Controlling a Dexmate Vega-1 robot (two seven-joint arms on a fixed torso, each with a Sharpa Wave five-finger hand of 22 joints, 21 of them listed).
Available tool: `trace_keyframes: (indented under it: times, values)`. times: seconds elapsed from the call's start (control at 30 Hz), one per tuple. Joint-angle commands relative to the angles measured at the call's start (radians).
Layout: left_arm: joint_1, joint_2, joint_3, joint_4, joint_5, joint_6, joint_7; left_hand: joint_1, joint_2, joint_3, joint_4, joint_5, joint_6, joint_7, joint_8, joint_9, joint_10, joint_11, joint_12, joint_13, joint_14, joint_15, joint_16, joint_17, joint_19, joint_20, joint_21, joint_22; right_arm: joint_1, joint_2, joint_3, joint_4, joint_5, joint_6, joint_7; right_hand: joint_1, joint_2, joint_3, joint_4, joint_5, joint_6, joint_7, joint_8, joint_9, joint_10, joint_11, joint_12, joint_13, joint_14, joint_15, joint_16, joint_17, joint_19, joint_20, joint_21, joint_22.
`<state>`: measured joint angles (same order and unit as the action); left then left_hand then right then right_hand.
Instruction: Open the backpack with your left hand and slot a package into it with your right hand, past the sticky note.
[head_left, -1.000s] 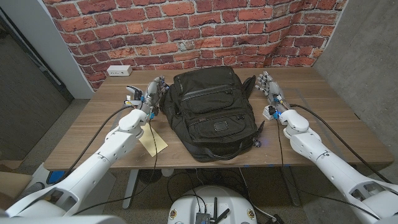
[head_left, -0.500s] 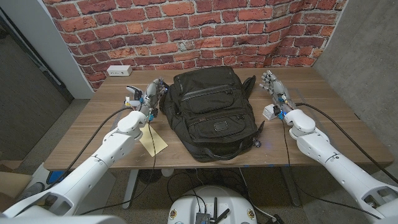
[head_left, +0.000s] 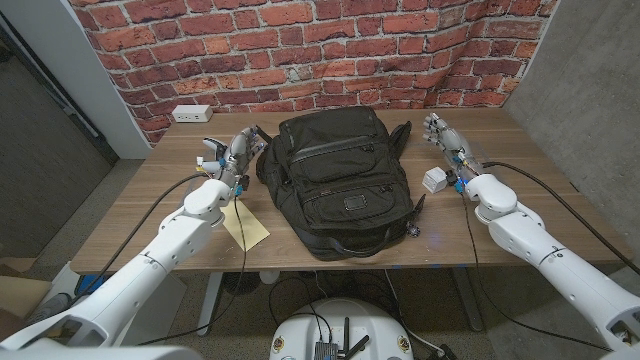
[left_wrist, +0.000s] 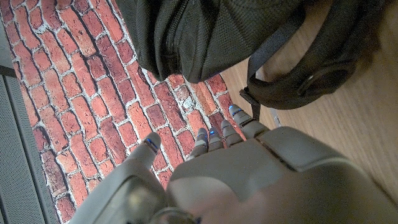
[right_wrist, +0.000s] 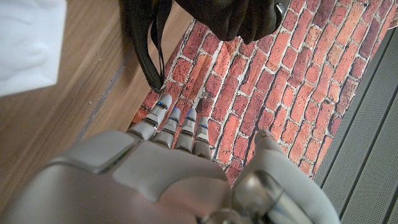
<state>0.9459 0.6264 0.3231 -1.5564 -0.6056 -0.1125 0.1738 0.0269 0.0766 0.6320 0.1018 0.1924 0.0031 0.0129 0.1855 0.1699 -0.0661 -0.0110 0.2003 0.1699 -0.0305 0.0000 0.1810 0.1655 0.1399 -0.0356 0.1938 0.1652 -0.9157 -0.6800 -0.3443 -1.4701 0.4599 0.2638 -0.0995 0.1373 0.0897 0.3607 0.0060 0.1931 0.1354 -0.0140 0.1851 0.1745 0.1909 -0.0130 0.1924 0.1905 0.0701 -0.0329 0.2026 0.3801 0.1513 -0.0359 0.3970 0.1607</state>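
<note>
One black backpack (head_left: 342, 185) lies flat at the middle of our wooden surface (head_left: 520, 190), its zippers closed as far as we can see, its top toward the brick wall (head_left: 300, 50) and its carry handle at the near edge. A strap loops out from its upper right corner. Just left of it, near the front edge, lies a tan padded package (head_left: 246, 227), partly under our left arm. At its near right corner a small dark item sits by the bag; we cannot tell what it is.

Our left robot hand (head_left: 243, 148) stands beside the bag's upper left corner, fingers apart and reaching toward the bag, gripping nothing; we cannot tell from the head view whether the fingertips touch the fabric. In the left wrist view the fingers (left_wrist: 214, 138) point at the brick wall with the bag's strap close by. Our right robot hand (head_left: 440, 135) stands off the bag's upper right side, fingers spread and holding nothing, apart from the strap.

Behind the surface runs a red brick wall. A white power strip (head_left: 190, 113) rests at the far left corner. To the right stands a grey concrete wall (head_left: 590, 90); to the left, a pale door frame and a dark doorway.
</note>
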Motion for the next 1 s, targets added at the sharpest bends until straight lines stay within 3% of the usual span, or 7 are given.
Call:
trace_keyframes:
  times: [0.03, 0.47, 0.8, 1.0]
  values:
    - [0.012, 0.019, -0.014, -0.016, 0.000, 0.009, 0.005, 0.004, 0.050, 0.003, -0.008, 0.006, 0.006, -0.003, 0.000, 0.005, 0.006, -0.002, -0.003, 0.005, 0.005, -0.001, -0.001, 0.004, 0.008, -0.024, -0.002, 0.003, -0.045, -0.079, 0.011, -0.095, -0.067, -0.074, -0.044, 0.012, 0.000, 0.002, -0.009, 0.008, -0.001, -0.002, 0.000, 0.002, -0.009, -0.001, -0.004, 0.000, 0.002, -0.018, -0.002, -0.004, -0.009, -0.024, -0.007, 0.003]
    - [0.003, 0.021, -0.015, -0.006, -0.004, 0.012, -0.006, 0.005, 0.051, 0.005, -0.011, 0.006, 0.007, -0.003, -0.001, 0.005, 0.007, -0.006, -0.005, 0.005, 0.007, -0.002, -0.002, 0.004, 0.008, -0.025, -0.003, 0.003, -0.083, -0.156, 0.019, -0.187, -0.149, -0.173, -0.093, 0.019, 0.001, 0.004, -0.026, 0.005, -0.015, -0.009, -0.004, 0.002, -0.026, -0.016, -0.008, -0.003, -0.015, -0.025, -0.008, -0.022, -0.049, -0.032, -0.044, 0.003]
    - [-0.006, 0.025, -0.015, -0.005, 0.000, 0.026, 0.000, 0.006, 0.051, 0.007, -0.014, 0.005, 0.008, -0.003, -0.001, 0.005, 0.012, -0.007, -0.004, 0.005, 0.011, -0.003, -0.001, 0.004, 0.009, -0.025, -0.003, 0.003, -0.090, -0.220, 0.011, -0.225, -0.224, -0.235, -0.092, 0.027, 0.002, 0.006, -0.042, 0.002, -0.029, -0.026, -0.005, 0.002, -0.047, -0.032, -0.012, -0.004, -0.035, -0.017, -0.012, -0.036, -0.050, -0.019, -0.061, 0.003]
    - [-0.005, 0.027, -0.015, -0.010, 0.000, 0.037, 0.008, 0.007, 0.051, 0.008, -0.016, 0.005, 0.008, -0.003, -0.001, 0.005, 0.014, -0.007, -0.004, 0.005, 0.013, -0.003, -0.002, 0.004, 0.011, -0.026, -0.002, 0.003, -0.090, -0.258, -0.002, -0.254, -0.277, -0.283, -0.088, 0.033, -0.001, 0.007, -0.051, 0.000, -0.033, -0.027, -0.005, 0.002, -0.048, -0.029, -0.010, -0.004, -0.037, -0.014, -0.012, -0.042, -0.048, -0.016, -0.066, 0.003]
